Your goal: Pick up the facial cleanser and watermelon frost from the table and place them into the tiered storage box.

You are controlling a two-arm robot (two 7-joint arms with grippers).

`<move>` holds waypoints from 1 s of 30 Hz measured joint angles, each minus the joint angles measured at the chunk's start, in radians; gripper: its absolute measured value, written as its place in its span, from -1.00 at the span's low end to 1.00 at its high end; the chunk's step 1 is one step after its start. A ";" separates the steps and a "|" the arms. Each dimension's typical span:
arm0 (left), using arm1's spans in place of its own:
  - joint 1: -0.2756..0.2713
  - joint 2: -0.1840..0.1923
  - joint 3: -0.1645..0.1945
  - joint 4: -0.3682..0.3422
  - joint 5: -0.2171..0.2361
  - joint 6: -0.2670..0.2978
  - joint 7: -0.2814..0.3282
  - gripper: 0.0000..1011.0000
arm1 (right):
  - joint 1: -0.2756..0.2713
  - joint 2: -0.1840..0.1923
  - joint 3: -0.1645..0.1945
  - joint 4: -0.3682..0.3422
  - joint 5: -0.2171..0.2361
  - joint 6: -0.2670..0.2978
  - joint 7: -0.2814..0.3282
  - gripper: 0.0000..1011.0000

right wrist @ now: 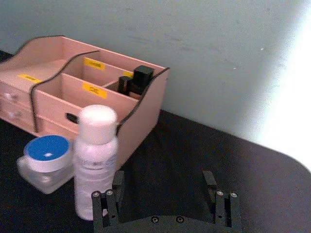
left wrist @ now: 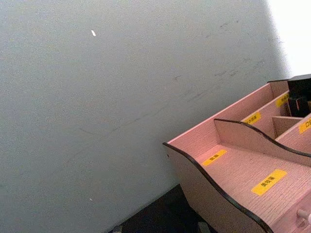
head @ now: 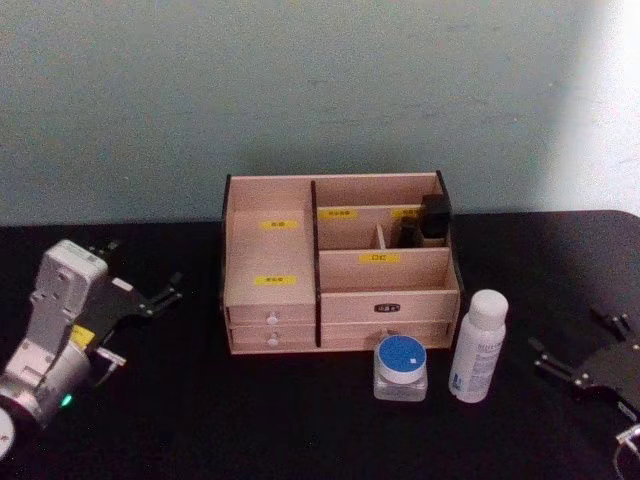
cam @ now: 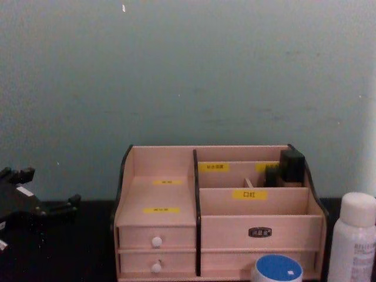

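Right gripper (right wrist: 164, 178): fingers spread, holding nothing, low over the desk (head: 300, 430), well right of the tiered storage box (head: 270, 262).
Left gripper (head: 150, 322): fingers apart, holding nothing, well left of the box.
Facial cleanser (head: 479, 346): upright on the desk, just in front of the box's right front corner.
Watermelon frost (head: 401, 367): on the desk before the box's right-hand drawers, a narrow gap from the cleanser.
Open room: bare desk either side of the box; its compartments are open-topped.
Writing: yellow labels (head: 279, 224) and the bottle's print are too small to read.
Surroundings: black desk; pale grey-green wall (head: 300, 90) behind the box.
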 joint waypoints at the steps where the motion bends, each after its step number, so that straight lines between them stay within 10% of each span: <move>1: 0.000 0.000 0.000 0.000 0.000 0.000 0.000 0.98 | -0.007 0.001 0.004 -0.006 0.007 0.000 0.006 0.98; 13: 0.000 0.000 0.000 0.000 0.000 0.000 0.000 0.98 | -0.044 -0.009 0.010 -0.042 0.063 0.027 0.110 0.98; 30: 0.000 0.000 0.000 0.000 0.000 0.000 0.000 0.98 | 0.058 -0.110 -0.031 0.047 0.047 0.086 0.186 0.98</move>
